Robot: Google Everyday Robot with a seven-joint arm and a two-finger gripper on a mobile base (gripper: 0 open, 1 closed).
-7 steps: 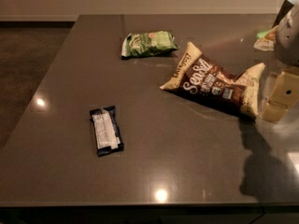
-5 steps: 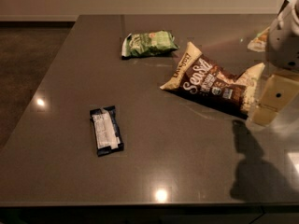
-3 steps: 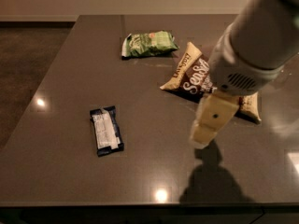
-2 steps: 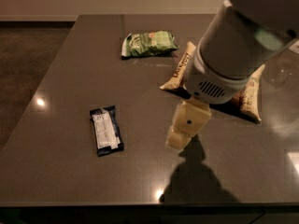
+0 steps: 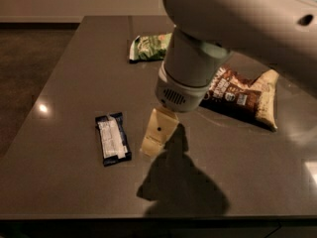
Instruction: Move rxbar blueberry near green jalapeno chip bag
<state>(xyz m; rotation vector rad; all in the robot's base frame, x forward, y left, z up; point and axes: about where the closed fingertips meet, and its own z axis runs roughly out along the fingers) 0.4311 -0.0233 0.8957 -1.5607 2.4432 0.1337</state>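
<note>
The rxbar blueberry [image 5: 113, 139] lies flat on the dark table [image 5: 74, 83] at the front left, a navy wrapper with a white label. The green jalapeno chip bag [image 5: 147, 47] lies at the back of the table, partly hidden behind my arm. My gripper [image 5: 157, 133] hangs below the big white arm, just right of the rxbar and a little above the table. Only a cream finger [image 5: 158, 132] shows.
A brown and cream chip bag [image 5: 242, 95] lies to the right, partly behind the arm. The arm's shadow falls on the table front. The table's left and front edges are close to the rxbar.
The arm has swung from the right edge across the table to the left and forward. The gripper now sits next to the rxbar. The bags and the bar have not moved.
</note>
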